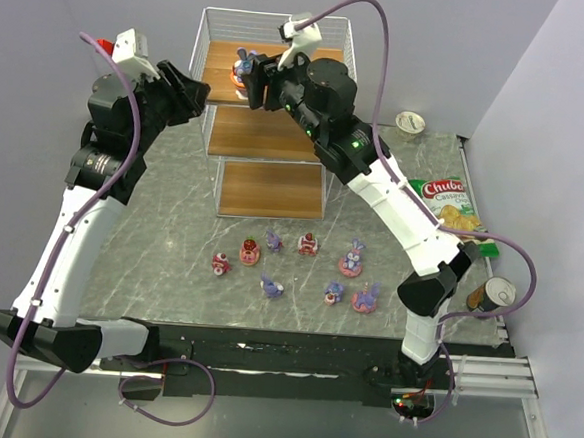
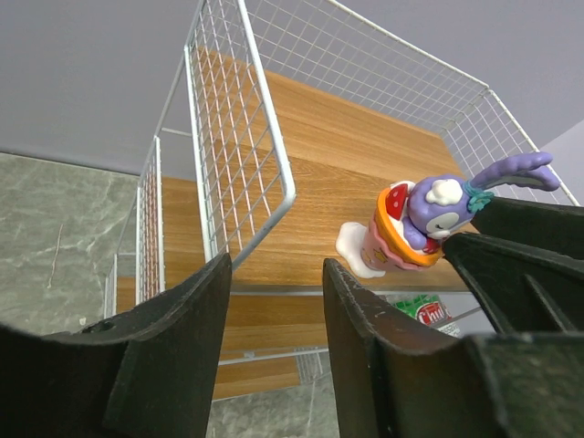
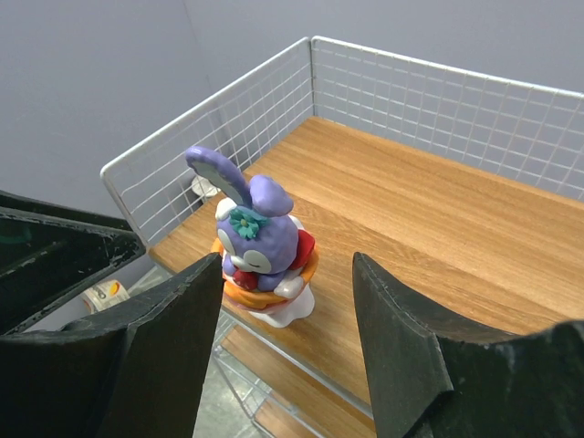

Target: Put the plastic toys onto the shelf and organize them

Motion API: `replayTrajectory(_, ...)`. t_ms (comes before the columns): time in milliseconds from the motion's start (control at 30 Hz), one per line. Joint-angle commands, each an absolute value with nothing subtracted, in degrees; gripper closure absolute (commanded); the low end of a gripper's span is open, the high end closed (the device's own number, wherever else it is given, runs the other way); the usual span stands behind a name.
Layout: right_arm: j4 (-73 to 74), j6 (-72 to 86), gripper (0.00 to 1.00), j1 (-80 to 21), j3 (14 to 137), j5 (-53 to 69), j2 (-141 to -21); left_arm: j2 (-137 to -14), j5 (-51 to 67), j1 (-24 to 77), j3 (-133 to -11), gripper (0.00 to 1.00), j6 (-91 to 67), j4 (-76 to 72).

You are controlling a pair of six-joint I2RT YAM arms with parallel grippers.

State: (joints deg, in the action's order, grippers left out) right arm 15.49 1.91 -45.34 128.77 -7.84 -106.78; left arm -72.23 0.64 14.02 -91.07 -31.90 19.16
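A purple-blue long-eared bunny toy [image 3: 258, 245] on an orange and white base stands upright at the front edge of the shelf's [image 1: 263, 134] top board [image 3: 438, 201]. My right gripper [image 3: 287, 272] is open just in front of it, with a finger on either side and neither one touching. The same bunny [image 2: 422, 222] shows in the left wrist view, and also in the top view [image 1: 241, 67]. My left gripper [image 2: 276, 265] hangs open and empty beside the shelf's left wire corner [image 2: 245, 137]. Several more plastic toys [image 1: 308, 244] stand on the table in front of the shelf.
A green-red chip bag [image 1: 448, 204] lies at the right of the marble table [image 1: 171, 231]. A can [image 1: 495, 293] lies near the right arm's base. A small white cup [image 1: 410, 122] sits right of the shelf. The two arms are close together at the shelf's top left.
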Motion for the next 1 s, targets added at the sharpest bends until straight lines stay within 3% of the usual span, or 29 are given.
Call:
replayTrajectory(0, 14.15, 3.08, 0.34, -45.35, 129.73, -7.21, -108.37, -71.72, 4.83, 14.41, -90.00, 0.52, -32.17, 16.09)
replayTrajectory(200, 12.83, 3.87, 0.35, -45.44, 128.58, -6.07, -108.81, -71.72, 6.41, 14.41, -89.12, 0.56, -32.87, 15.47)
replayTrajectory(733, 6.42, 7.91, 0.41, -45.35, 124.11, -1.85, -109.07, -71.28, 7.38, 14.41, -87.89, 0.54, -33.40, 14.50)
replayTrajectory(967, 3.26, 10.63, 0.58, -43.60, 120.33, 1.39, -108.11, -71.28, 7.47, 14.41, -87.80, 0.53, -33.22, 14.59)
